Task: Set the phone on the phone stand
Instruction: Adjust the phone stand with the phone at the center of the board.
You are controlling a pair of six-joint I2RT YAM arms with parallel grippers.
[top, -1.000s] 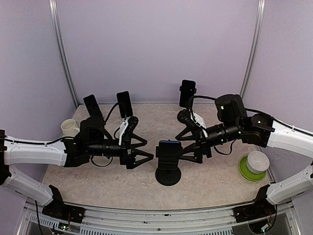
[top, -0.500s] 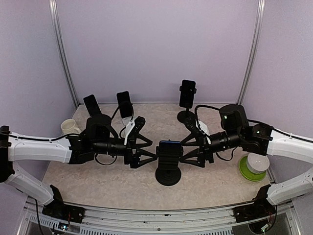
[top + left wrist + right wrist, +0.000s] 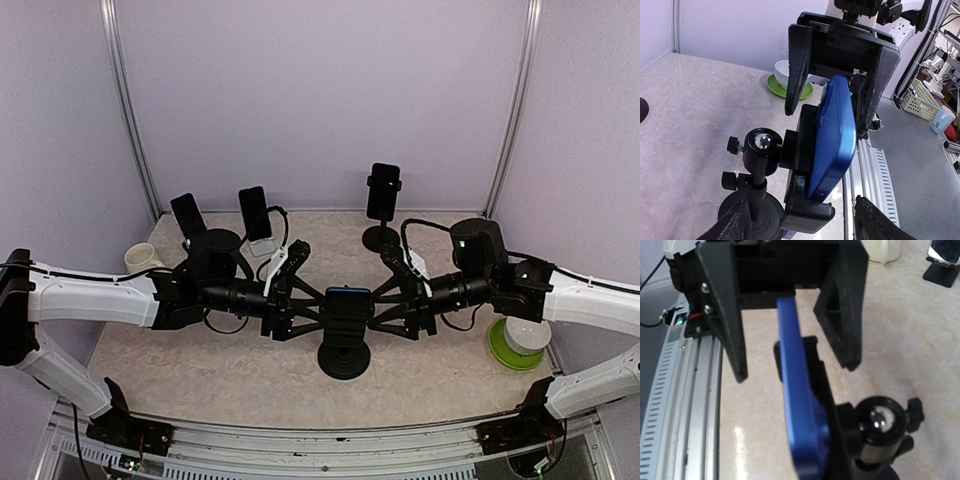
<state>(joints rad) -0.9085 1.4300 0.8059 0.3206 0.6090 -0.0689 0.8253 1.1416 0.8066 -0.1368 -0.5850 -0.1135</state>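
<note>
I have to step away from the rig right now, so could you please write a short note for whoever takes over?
Left pincer: open, jaws either side of the left edge of the blue phone, gaps visible, no grip.
Right pincer: open, jaws either side of the phone's right edge, no grip.
Blue phone: upright in the cradle of the phone stand, mid-table.
Done: phone is on the stand.
Left: check that it sits flush against the cradle's back, then probably draw both arms clear.
</note>
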